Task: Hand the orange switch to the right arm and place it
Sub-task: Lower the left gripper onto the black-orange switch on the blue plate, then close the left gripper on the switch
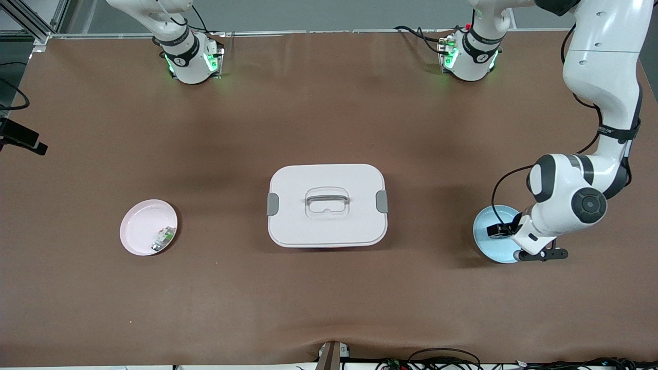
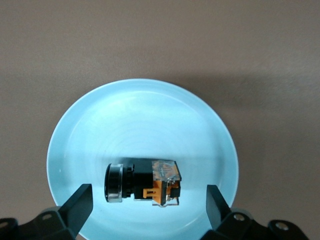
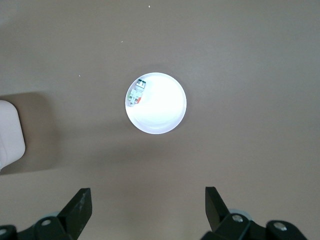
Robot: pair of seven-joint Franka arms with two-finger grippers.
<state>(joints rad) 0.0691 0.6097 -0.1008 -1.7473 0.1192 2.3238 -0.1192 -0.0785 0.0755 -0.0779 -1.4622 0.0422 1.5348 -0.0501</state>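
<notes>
The orange switch (image 2: 145, 181), a small black block with an orange middle and a silver ring at one end, lies on its side on the light blue plate (image 2: 140, 120). My left gripper (image 2: 148, 210) is open and empty just over the plate, one finger to each side of the switch and not touching it. In the front view the left gripper (image 1: 510, 234) hangs over the blue plate (image 1: 486, 237) at the left arm's end of the table. My right gripper (image 3: 147, 210) is open and empty, high over bare table, and shows at the left edge of the front view.
A white lidded box (image 1: 327, 205) with a handle stands mid-table. A pink plate (image 1: 134, 218) at the right arm's end holds a small white-and-green part (image 1: 162, 239). The right wrist view shows that plate (image 3: 167, 117), the part (image 3: 136, 92) and the box's corner (image 3: 10, 135).
</notes>
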